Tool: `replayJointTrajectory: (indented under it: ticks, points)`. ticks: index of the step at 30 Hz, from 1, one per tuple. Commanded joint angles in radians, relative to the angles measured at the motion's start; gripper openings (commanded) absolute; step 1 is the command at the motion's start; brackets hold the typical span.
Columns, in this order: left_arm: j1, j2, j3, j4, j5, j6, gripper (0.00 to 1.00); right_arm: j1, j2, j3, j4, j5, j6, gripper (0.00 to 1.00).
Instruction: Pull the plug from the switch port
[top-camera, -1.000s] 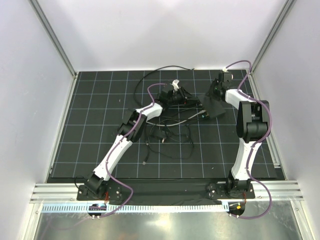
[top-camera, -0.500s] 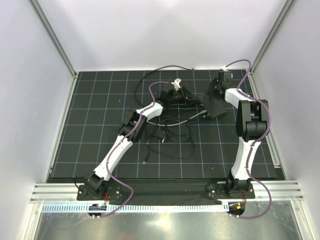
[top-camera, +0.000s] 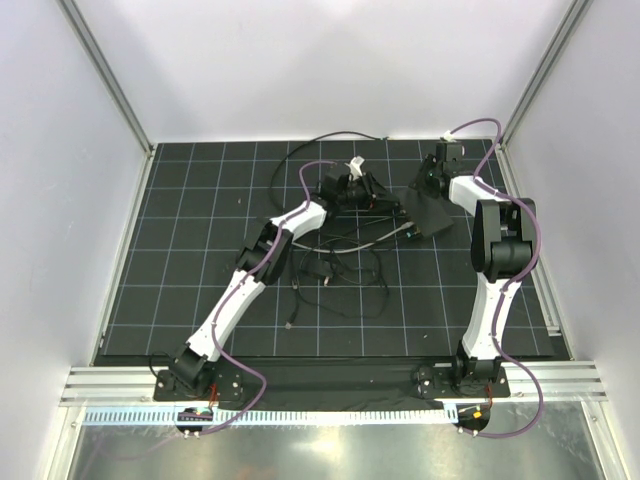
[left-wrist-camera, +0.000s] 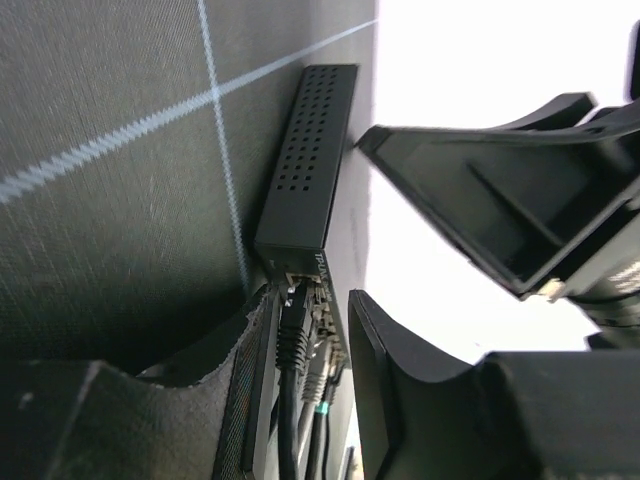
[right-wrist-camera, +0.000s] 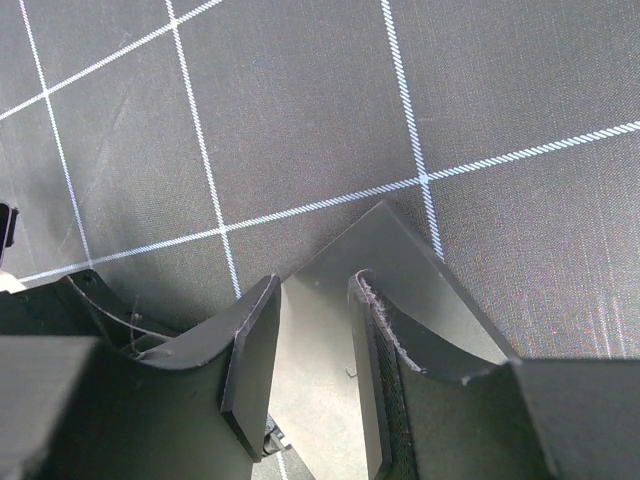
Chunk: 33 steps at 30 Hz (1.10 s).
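The switch (top-camera: 430, 217) is a flat black box lying at the back right of the mat. In the left wrist view its port row faces me, with a black plug (left-wrist-camera: 291, 325) in the end port and a grey plug (left-wrist-camera: 312, 375) beside it. My left gripper (left-wrist-camera: 308, 300) is open, one finger on each side of these plugs; the black plug lies close to the left finger (left-wrist-camera: 240, 370), with space before the right one. My right gripper (right-wrist-camera: 315, 285) is open above the switch's flat top (right-wrist-camera: 320, 350), which shows between its fingers. From above, the left gripper (top-camera: 372, 192) sits just left of the switch.
A tangle of thin black cables (top-camera: 345, 262) and a small black block (top-camera: 318, 272) lie on the mat in front of the left arm. A cable loop (top-camera: 300, 152) runs along the back. White walls enclose the gridded mat (top-camera: 200, 280).
My left gripper has shifted right toward the switch's port edge and its jaws have spread wider. The right arm has stayed on the switch.
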Motion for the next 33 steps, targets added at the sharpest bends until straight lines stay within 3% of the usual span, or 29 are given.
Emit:
replayJointTrajectory:
  ticks: [1, 3, 12, 21, 27, 33]
  points:
    - [-0.009, -0.039, -0.016, -0.314, 0.01, 0.226, 0.38, 0.006, 0.041, -0.007, -0.078, 0.003, -0.001, 0.42]
    - [-0.009, -0.063, -0.038, -0.386, -0.018, 0.277, 0.41, 0.008, 0.04, -0.008, -0.077, 0.003, 0.001, 0.42]
    - [-0.017, -0.043, -0.009, -0.373, -0.01, 0.273, 0.43, 0.011, 0.046, -0.007, -0.072, 0.0, 0.005, 0.42]
    - [-0.028, 0.023, 0.019, -0.25, -0.012, 0.17, 0.38, 0.011, 0.047, -0.005, -0.071, -0.003, 0.004, 0.42]
    - [-0.04, 0.026, 0.022, -0.24, -0.062, 0.147, 0.4, 0.023, 0.064, 0.01, -0.078, 0.0, 0.002, 0.42]
    - [-0.049, 0.025, 0.026, -0.274, -0.105, 0.138, 0.32, 0.03, 0.072, 0.019, -0.097, 0.003, 0.002, 0.42]
